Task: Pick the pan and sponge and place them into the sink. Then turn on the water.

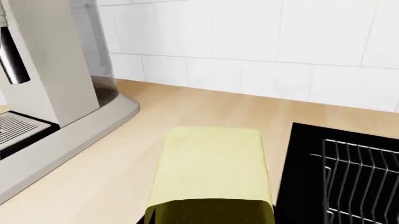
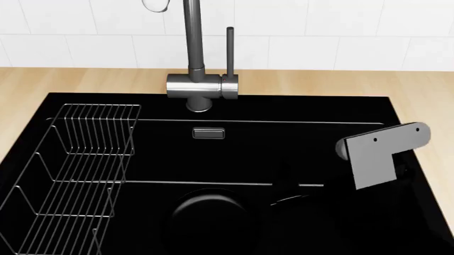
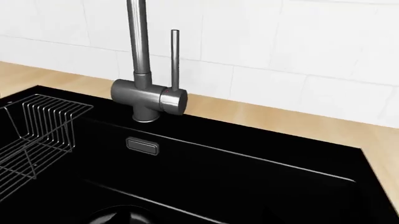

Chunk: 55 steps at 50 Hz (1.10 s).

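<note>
Item, pan (image 2: 212, 218): you have it lying in the near part of the sink (image 2: 319, 111), black on black, its handle (image 2: 291, 199) running off to the right.

Item, sponge (image 1: 210, 170): pale yellow block, close under your left wrist camera, over the wooden counter (image 1: 187, 107) between the coffee machine (image 1: 50, 93) and the sink's left edge. Whether your left gripper grasps it cannot be told; only dark fingertips show, on both sides of it.

Item, right arm (image 2: 379, 151): a grey link over the sink's right side. Its gripper's state cannot be told.

Item, faucet (image 2: 195, 58): at the far rim, lever (image 2: 230, 50) upright.

Item, wire rack (image 2: 78, 175): left side of the basin.
</note>
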{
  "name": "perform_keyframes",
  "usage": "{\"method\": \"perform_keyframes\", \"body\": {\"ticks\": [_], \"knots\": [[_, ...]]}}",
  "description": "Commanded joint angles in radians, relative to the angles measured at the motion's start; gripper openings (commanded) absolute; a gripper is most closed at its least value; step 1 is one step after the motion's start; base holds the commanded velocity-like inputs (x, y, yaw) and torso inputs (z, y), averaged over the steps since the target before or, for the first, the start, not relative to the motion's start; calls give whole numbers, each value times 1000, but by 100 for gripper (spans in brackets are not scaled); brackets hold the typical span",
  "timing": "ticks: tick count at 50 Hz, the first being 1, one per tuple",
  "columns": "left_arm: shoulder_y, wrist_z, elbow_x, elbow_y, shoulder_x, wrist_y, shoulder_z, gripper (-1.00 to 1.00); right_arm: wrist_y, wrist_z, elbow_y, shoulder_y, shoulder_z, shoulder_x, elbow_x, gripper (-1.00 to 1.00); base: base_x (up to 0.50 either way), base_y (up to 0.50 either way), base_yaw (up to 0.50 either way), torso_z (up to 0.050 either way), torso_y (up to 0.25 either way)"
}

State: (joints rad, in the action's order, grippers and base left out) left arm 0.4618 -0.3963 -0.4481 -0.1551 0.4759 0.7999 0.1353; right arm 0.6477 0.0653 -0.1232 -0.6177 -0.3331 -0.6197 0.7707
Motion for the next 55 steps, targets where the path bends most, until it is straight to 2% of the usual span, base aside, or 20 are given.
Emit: {"method": "perform_keyframes", "body": {"ticks": [1,10,17,31,38,40,48,55], "knots": [[31,44,-65,-100,11,63,-51,-100,37,77,-48,15,71,-30,52,100,0,0,0,0,0],[85,83,-101,-136,1,95,-105,-100,60,108,-82,25,94,-56,72,100,0,0,0,0,0],[169,144,-107,-111,-22,122,-220,-100,84,126,-93,21,116,-73,99,100,0,0,0,0,0],[306,210,-129,-46,-136,133,-354,-100,71,117,-90,41,111,-72,94,100,0,0,0,0,0],[359,285,-89,57,-183,78,-471,-100,70,113,-84,36,100,-68,88,100,0,0,0,0,0],[357,306,-96,55,-180,82,-487,-100,74,116,-83,33,98,-68,87,100,0,0,0,0,0],[387,328,-66,170,-267,41,-566,-100,72,136,-90,37,111,-68,90,100,0,0,0,0,0],[369,355,-55,215,-299,28,-628,-100,70,144,-107,49,114,-68,95,100,0,0,0,0,0]]}}
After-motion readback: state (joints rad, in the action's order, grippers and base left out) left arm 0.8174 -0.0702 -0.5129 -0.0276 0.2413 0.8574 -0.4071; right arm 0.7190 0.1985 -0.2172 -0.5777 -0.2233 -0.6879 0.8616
